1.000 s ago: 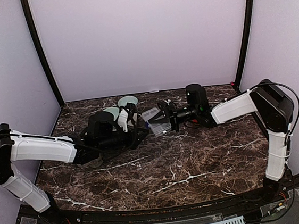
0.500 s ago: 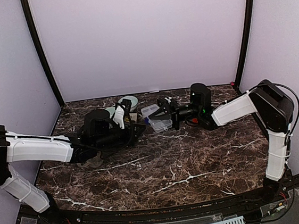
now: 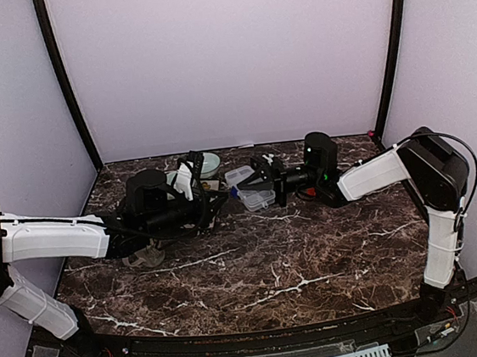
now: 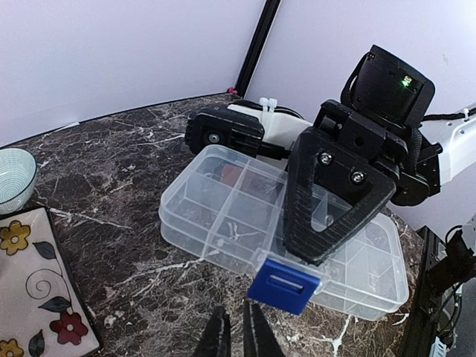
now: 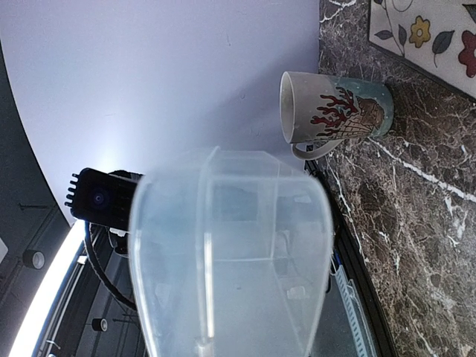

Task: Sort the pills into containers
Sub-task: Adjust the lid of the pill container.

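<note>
Right gripper [image 4: 309, 245] clamped on clear plastic rectangular organiser box [image 4: 223, 216], 12 o'clock, held above dark marble table [image 3: 316, 264], probably steadying its cells [image 4: 249, 190] for filling. Left gripper [image 4: 236, 335], at box's 6 o'clock, nearly closed; no pill discernible.

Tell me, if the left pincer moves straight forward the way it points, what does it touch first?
The left pincer would probably meet the blue latch on the clear organiser box first; depth is unclear.
</note>
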